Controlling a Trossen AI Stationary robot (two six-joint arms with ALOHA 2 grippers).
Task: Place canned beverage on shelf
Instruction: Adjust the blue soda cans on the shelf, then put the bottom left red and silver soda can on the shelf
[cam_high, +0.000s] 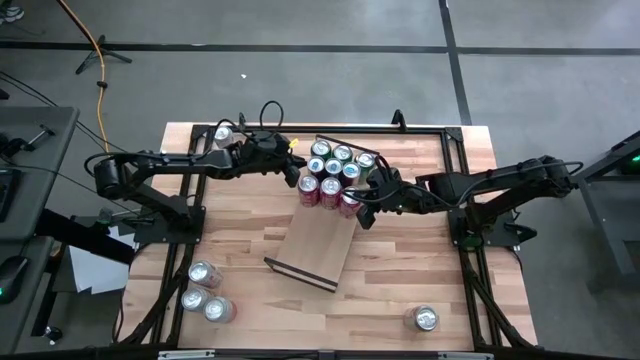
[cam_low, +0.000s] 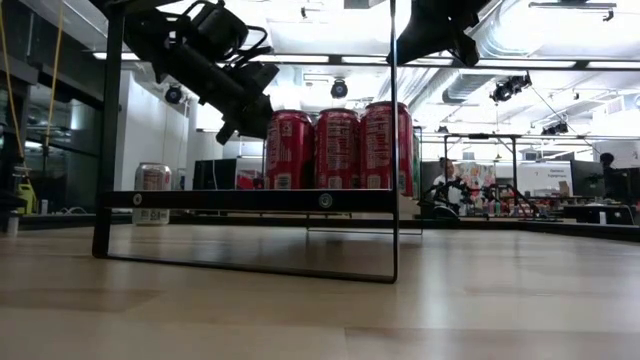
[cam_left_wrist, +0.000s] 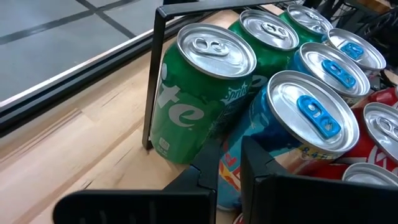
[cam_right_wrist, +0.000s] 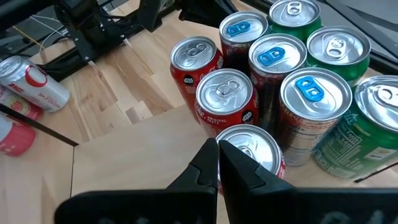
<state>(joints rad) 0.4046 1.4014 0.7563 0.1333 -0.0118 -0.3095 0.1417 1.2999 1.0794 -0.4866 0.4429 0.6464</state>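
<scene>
The shelf (cam_high: 318, 245) is a light-wood board lying aslant on the table's middle, with a dark rail at each short end. Several cans stand upright in a cluster (cam_high: 335, 172) on its far end: green ones (cam_left_wrist: 199, 93), blue-tabbed ones (cam_left_wrist: 298, 124) and red ones (cam_right_wrist: 221, 93). My left gripper (cam_high: 297, 172) is at the cluster's left side, shut, pointing slantwise down at a blue-tabbed can's side (cam_left_wrist: 229, 168). My right gripper (cam_high: 362, 207) is at the cluster's near right corner, shut, just over the nearest red can (cam_right_wrist: 252, 149). My left gripper's fingertips (cam_left_wrist: 208, 165) stand right at the side wall of the blue-tabbed can; I cannot tell whether they touch it. My right gripper's shut fingertips (cam_right_wrist: 208, 158) overlap the red can's top rim (cam_right_wrist: 239, 140), slanting down from the table's right; whether they touch it I cannot tell.
Loose cans are on the table: one at the far left corner (cam_high: 224, 133), three at the near left (cam_high: 205, 292), one at the near right (cam_high: 426, 318). The table's dark frame rails (cam_high: 430, 128) run round the edges. The board's near half (cam_high: 310, 255) is bare.
</scene>
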